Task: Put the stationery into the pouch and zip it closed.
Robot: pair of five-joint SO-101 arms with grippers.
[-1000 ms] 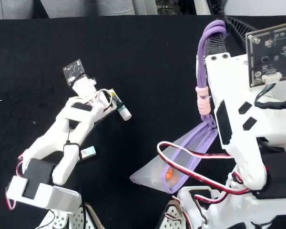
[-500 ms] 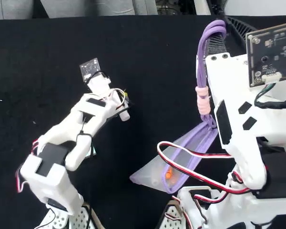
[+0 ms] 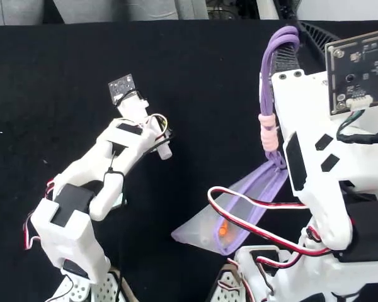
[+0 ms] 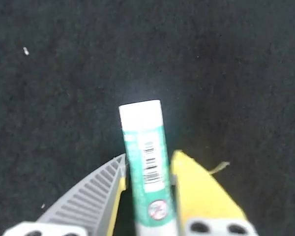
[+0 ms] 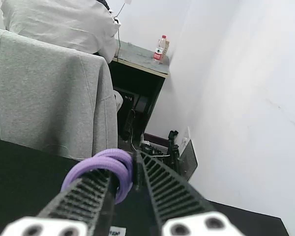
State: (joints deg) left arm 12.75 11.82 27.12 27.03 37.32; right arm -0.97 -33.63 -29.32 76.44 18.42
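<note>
On the black desk (image 3: pixel 50 75), the pouch (image 3: pixel 239 211) was held up by its strap (image 5: pixel 96 169) in the closed right fingers (image 5: pixel 143 163), while the left fingers (image 4: pixel 177 172), well apart, were clamped on a glue stick (image 4: pixel 143 147) with its cap end pointing toward the pouch.

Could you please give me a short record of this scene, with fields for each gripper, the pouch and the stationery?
left gripper: shut on the glue stick, over the black table
glue stick: green body, white cap pointing away from the gripper
right gripper: shut on the purple strap, held high
pouch: purple, hanging slanted from the strap, lower end at the table, apparently unzipped
orange item: seen in the pouch near its lower end
small item: on the table, mostly hidden under the left arm
</note>
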